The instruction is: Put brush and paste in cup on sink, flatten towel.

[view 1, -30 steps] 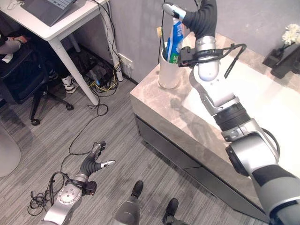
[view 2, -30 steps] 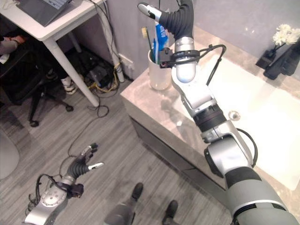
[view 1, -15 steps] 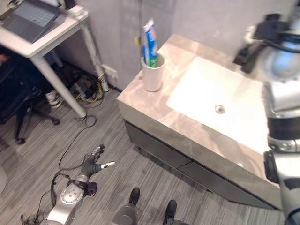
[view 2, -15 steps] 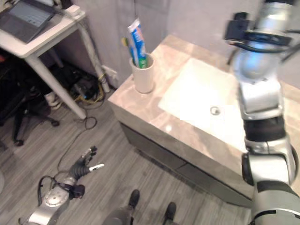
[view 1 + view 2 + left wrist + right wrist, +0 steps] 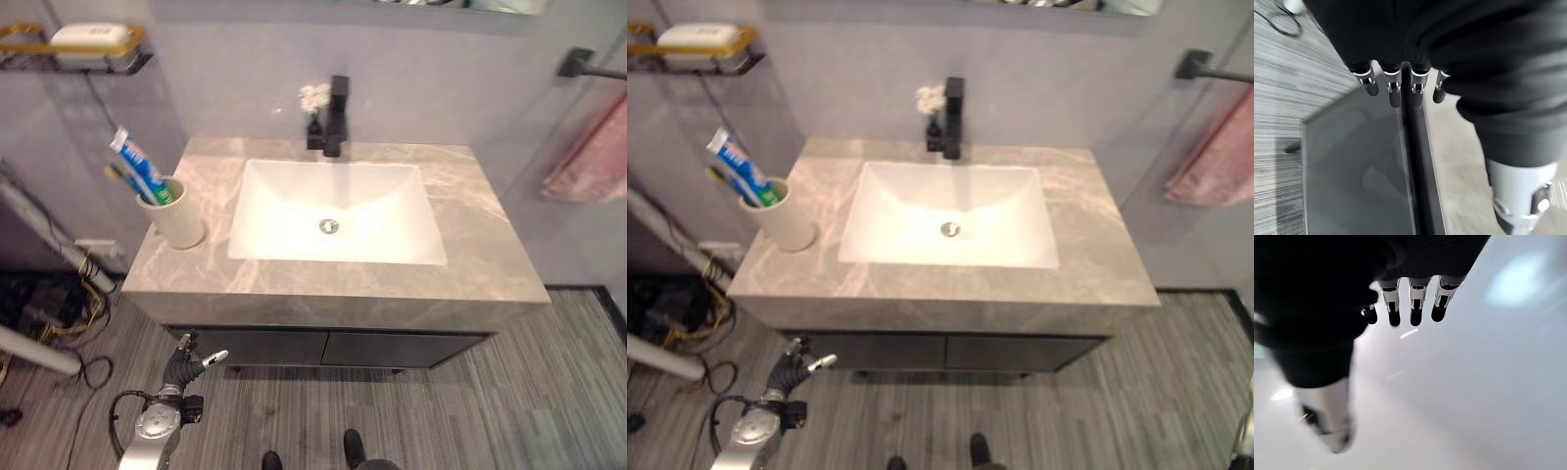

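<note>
A white cup at the left of the marble surface holds the toothpaste tube and toothbrush; a pink towel hangs at upper right. The left robot hand hangs low at lower left — fingers relaxed, empty. The right robot hand also shows straight fingers, holding nothing.

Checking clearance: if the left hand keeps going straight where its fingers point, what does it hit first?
Probably the dark cabinet front under the sink counter: the left hand, fingers straight, points at it. Depth is unclear.
</note>
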You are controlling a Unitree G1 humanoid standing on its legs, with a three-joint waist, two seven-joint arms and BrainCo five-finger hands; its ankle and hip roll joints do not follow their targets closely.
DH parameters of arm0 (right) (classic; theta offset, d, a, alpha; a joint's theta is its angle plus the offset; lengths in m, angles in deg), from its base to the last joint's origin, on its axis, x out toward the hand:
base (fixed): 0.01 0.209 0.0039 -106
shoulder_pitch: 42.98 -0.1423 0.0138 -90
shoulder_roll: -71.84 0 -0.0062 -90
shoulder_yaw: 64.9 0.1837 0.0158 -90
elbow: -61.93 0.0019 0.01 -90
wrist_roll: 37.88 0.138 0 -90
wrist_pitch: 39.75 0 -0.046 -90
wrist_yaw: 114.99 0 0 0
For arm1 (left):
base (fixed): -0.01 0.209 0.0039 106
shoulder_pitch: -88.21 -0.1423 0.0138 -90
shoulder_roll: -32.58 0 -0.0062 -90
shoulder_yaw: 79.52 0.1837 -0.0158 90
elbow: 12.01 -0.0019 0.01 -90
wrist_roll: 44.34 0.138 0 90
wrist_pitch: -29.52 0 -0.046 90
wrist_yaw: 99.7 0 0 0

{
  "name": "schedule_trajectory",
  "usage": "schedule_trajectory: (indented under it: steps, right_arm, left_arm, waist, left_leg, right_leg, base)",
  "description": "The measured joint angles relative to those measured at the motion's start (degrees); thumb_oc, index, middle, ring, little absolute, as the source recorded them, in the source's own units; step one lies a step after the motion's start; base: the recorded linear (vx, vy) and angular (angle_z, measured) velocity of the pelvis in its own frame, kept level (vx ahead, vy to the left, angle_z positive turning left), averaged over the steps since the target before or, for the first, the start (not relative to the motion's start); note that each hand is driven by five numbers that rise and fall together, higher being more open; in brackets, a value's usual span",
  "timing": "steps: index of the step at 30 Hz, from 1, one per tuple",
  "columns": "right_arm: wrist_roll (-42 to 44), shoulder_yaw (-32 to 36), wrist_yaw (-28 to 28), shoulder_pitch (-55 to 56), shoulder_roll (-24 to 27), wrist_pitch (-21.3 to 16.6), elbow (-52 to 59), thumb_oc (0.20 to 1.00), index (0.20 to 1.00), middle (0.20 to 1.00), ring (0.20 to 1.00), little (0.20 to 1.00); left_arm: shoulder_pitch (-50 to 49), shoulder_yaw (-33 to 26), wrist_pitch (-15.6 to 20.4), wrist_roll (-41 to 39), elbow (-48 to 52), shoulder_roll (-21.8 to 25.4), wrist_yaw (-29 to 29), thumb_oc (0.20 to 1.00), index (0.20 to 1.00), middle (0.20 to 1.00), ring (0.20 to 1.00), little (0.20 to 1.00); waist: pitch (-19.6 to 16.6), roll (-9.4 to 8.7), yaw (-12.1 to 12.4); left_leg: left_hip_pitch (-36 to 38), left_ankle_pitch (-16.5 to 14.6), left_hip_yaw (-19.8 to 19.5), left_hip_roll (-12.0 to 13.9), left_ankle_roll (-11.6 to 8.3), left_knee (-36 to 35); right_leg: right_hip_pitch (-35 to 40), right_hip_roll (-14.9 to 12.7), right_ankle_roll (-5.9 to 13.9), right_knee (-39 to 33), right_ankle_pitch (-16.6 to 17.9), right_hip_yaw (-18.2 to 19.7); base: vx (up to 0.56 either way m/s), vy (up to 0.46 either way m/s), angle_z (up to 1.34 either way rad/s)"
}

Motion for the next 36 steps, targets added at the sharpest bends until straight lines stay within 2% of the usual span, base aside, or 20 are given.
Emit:
schedule_trajectory:
  steps: [4,7,10,13,15,17,21,22,23,24,25,26,28,29,30,32,33,34,35,36]
  right_arm:
    - [7.23,-4.22,0.06,0.01,-0.77,1.55,-19.70,1.000,1.000,1.000,1.000,1.000]
    - [12.08,-10.67,4.64,-1.15,-1.83,1.86,-31.03,1.000,1.000,1.000,1.000,1.000]
    - [14.46,-13.71,8.31,-1.13,-5.78,1.91,-33.08,1.000,1.000,1.000,1.000,1.000]
    - [13.73,-25.06,14.79,-0.52,-8.92,2.63,-35.21,1.000,1.000,1.000,1.000,1.000]
    - [12.92,-26.53,17.97,-0.46,-10.17,3.19,-35.23,1.000,1.000,1.000,1.000,1.000]
    - [8.26,-36.91,24.79,2.02,-12.35,3.19,-35.74,1.000,1.000,1.000,1.000,1.000]
    - [8.46,-41.38,31.45,0.26,-18.46,3.77,-42.33,1.000,1.000,1.000,1.000,1.000]
    - [8.33,-41.41,33.30,0.05,-19.27,3.87,-39.70,1.000,1.000,1.000,1.000,1.000]
    - [8.17,-41.72,33.28,-0.18,-19.36,3.29,-38.77,1.000,1.000,1.000,1.000,1.000]
    - [7.53,-44.24,33.67,0.95,-18.05,3.34,-39.66,1.000,1.000,1.000,1.000,1.000]
    - [5.63,-47.27,35.42,2.38,-16.65,3.10,-40.68,1.000,1.000,1.000,1.000,1.000]
    - [5.08,-46.75,36.00,1.51,-16.51,3.13,-41.72,1.000,1.000,1.000,1.000,1.000]
    - [4.34,-47.11,37.03,0.89,-16.00,3.22,-43.34,1.000,1.000,1.000,1.000,1.000]
    - [4.20,-47.19,37.63,-1.40,-15.95,3.03,-43.17,1.000,1.000,1.000,1.000,1.000]
    - [4.16,-46.70,37.90,-3.01,-15.74,3.17,-43.55,1.000,1.000,1.000,1.000,1.000]
    - [4.03,-47.39,38.21,-6.14,-15.47,3.08,-43.96,1.000,1.000,1.000,1.000,1.000]
    - [3.50,-48.27,38.30,-6.42,-14.03,2.61,-42.69,1.000,1.000,1.000,1.000,1.000]
    - [2.88,-48.39,38.59,-6.20,-13.55,2.46,-42.20,1.000,1.000,1.000,1.000,1.000]
    - [2.05,-49.68,39.08,-6.56,-14.63,2.93,-42.12,1.000,1.000,1.000,1.000,1.000]
    - [1.48,-51.06,39.64,-6.45,-15.12,2.94,-41.90,1.000,1.000,1.000,1.000,1.000]
  left_arm:
    - [2.88,1.89,0.19,-0.04,-4.57,-0.16,0.92,1.000,1.000,1.000,1.000,1.000]
    - [3.78,2.58,0.25,-0.01,-4.48,-0.05,1.76,1.000,1.000,1.000,1.000,1.000]
    - [3.86,2.57,0.40,0.08,-3.83,0.40,2.52,1.000,1.000,1.000,1.000,1.000]
    - [3.32,2.25,1.02,0.43,-2.78,-0.31,3.07,1.000,1.000,1.000,1.000,1.000]
    - [2.86,2.27,1.05,0.45,-2.51,-0.61,3.10,1.000,1.000,1.000,1.000,1.000]
    - [2.43,2.65,1.46,0.56,2.82,-0.98,2.92,1.000,1.000,1.000,1.000,1.000]
    - [3.48,4.89,1.62,2.79,6.08,1.91,2.65,1.000,1.000,1.000,1.000,1.000]
    - [-4.22,0.44,0.42,3.79,22.15,4.98,1.03,1.000,1.000,1.000,1.000,1.000]
    - [-7.58,0.47,3.76,3.90,27.04,5.86,0.67,1.000,1.000,1.000,1.000,1.000]
    - [-7.59,0.17,4.75,3.78,31.15,5.97,-0.33,1.000,1.000,1.000,1.000,1.000]
    - [-12.51,0.25,4.63,3.34,42.73,4.86,-1.68,1.000,1.000,1.000,1.000,1.000]
    - [-16.16,0.51,6.32,3.18,46.46,6.23,-3.06,1.000,1.000,1.000,1.000,1.000]
    - [-18.73,-1.19,8.69,1.82,47.15,17.38,-7.01,1.000,1.000,1.000,1.000,1.000]
    - [-18.26,-5.07,8.15,1.46,42.07,23.48,-7.06,1.000,1.000,1.000,1.000,1.000]
    - [-16.80,-6.03,7.78,1.39,39.51,23.63,-6.85,1.000,1.000,1.000,1.000,1.000]
    - [-15.28,-7.78,7.80,1.06,38.32,21.56,-6.64,1.000,1.000,1.000,1.000,1.000]
    - [-15.31,-8.09,8.00,0.96,38.83,19.31,-6.51,1.000,1.000,1.000,1.000,1.000]
    - [-15.19,-7.92,8.27,0.95,40.07,18.23,-6.52,1.000,1.000,1.000,1.000,1.000]
    - [-14.01,-8.32,8.39,0.64,40.93,18.11,-6.54,0.548,0.548,0.548,0.548,0.548]
    - [-13.58,-9.01,8.52,-0.21,41.33,18.11,-6.66,0.476,0.476,0.476,0.476,0.476]
  waist:
    - [0.08,0.20,-0.49]
    - [0.76,-0.37,-0.11]
    - [1.23,-1.25,0.05]
    - [2.27,-1.91,0.61]
    - [3.47,-1.93,1.05]
    - [5.32,-2.20,2.18]
    - [4.65,-2.57,2.11]
    - [5.24,-2.46,2.14]
    - [5.78,-2.03,2.44]
    - [6.51,-0.58,4.35]
    - [7.67,0.75,6.47]
    - [8.17,2.75,7.83]
    - [8.37,3.61,9.11]
    - [8.47,1.38,9.22]
    - [8.69,0.93,9.13]
    - [9.14,-0.25,9.82]
    - [8.63,0.61,9.62]
    - [7.71,2.84,8.73]
    - [8.45,2.09,9.50]
    - [8.70,1.34,9.55]
  left_leg:
    - [0.97,-0.48,1.35,-0.99,0.54,-0.01]
    - [1.25,-0.36,2.65,-1.78,1.12,-0.02]
    - [1.37,-0.36,2.59,-2.22,1.16,-0.02]
    - [1.42,-0.15,2.12,-2.47,1.69,0.00]
    - [1.63,-0.06,2.25,-2.65,1.92,-0.01]
    - [1.68,0.52,-1.63,-2.50,2.84,0.01]
    - [0.56,1.38,-6.54,-1.52,2.28,0.11]
    - [0.01,1.51,-7.34,-1.46,1.08,0.30]
    - [0.00,1.95,-8.33,-1.25,1.16,0.42]
    - [0.21,2.03,-10.48,-1.12,1.10,1.02]
    - [1.87,1.79,-13.00,-0.48,1.29,1.30]
    - [2.32,1.75,-15.14,0.05,1.49,1.22]
    - [0.59,0.99,-19.01,0.19,2.09,2.58]
    - [-0.41,0.89,-19.52,-0.88,1.61,2.51]
    - [-0.46,0.30,-19.33,-1.41,1.55,2.69]
    - [-3.65,-4.34,-15.43,-4.67,1.98,16.83]
    - [-2.58,-6.88,-14.87,-5.56,2.36,20.06]
    - [-0.29,-9.44,-15.21,-4.18,3.05,16.21]
    - [2.24,-8.58,-16.05,-3.84,2.78,11.81]
    - [2.51,-8.15,-16.57,-3.98,3.08,11.05]
  right_leg:
    - [0.05,-0.76,0.77,-0.02,0.58,1.74]
    - [-0.15,-1.56,1.55,-0.03,1.03,3.24]
    - [-0.02,-2.12,1.42,-0.03,1.07,3.16]
    - [-0.11,-2.58,1.47,0.86,1.13,2.77]
    - [-0.15,-2.37,1.67,1.98,1.03,2.82]
    - [-1.36,-1.40,1.21,8.30,-3.73,2.48]
    - [-0.52,0.96,0.04,9.33,-6.73,3.62]
    - [-0.04,1.09,0.05,8.69,-6.38,2.25]
    - [0.17,1.24,0.08,9.24,-6.16,1.40]
    - [0.76,1.29,0.21,10.85,-6.45,0.33]
    - [-0.25,1.96,-0.04,16.93,-8.27,-0.59]
    - [-1.09,2.66,-0.15,19.51,-11.14,-0.54]
    - [-2.69,5.39,-0.68,17.02,-11.64,2.16]
    - [-4.38,5.93,-2.19,15.49,-9.29,3.59]
    - [-4.28,5.37,-3.02,15.47,-9.84,3.11]
    - [-3.97,3.32,-2.73,15.61,-9.58,2.74]
    - [-3.38,3.60,-2.50,16.20,-9.56,2.08]
    - [-3.03,5.19,-2.88,16.62,-9.77,0.24]
    - [-4.49,5.33,-3.32,20.76,-10.02,0.36]
    - [-5.77,5.03,-3.20,22.63,-10.48,0.55]
  base:
    - [-0.05,0.104,-0.19]
    - [-0.03,0.068,-0.16]
    - [-0.04,0.064,-0.01]
    - [-0.05,0.054,0.07]
    - [-0.03,0.048,0.08]
    - [0.04,0.035,0.59]
    - [0.04,-0.007,0.75]
    - [-0.02,-0.073,0.30]
    - [0.00,-0.067,0.59]
    - [0.03,-0.047,0.80]
    - [0.05,-0.010,0.95]
    - [0.09,-0.028,1.26]
    - [0.11,-0.025,1.36]
    - [0.12,-0.048,1.18]
    - [0.16,-0.063,1.02]
    - [0.08,-0.040,0.39]
    - [0.07,-0.048,0.37]
    - [0.14,-0.100,0.39]
    - [0.13,-0.088,0.46]
    - [0.10,-0.065,0.19]
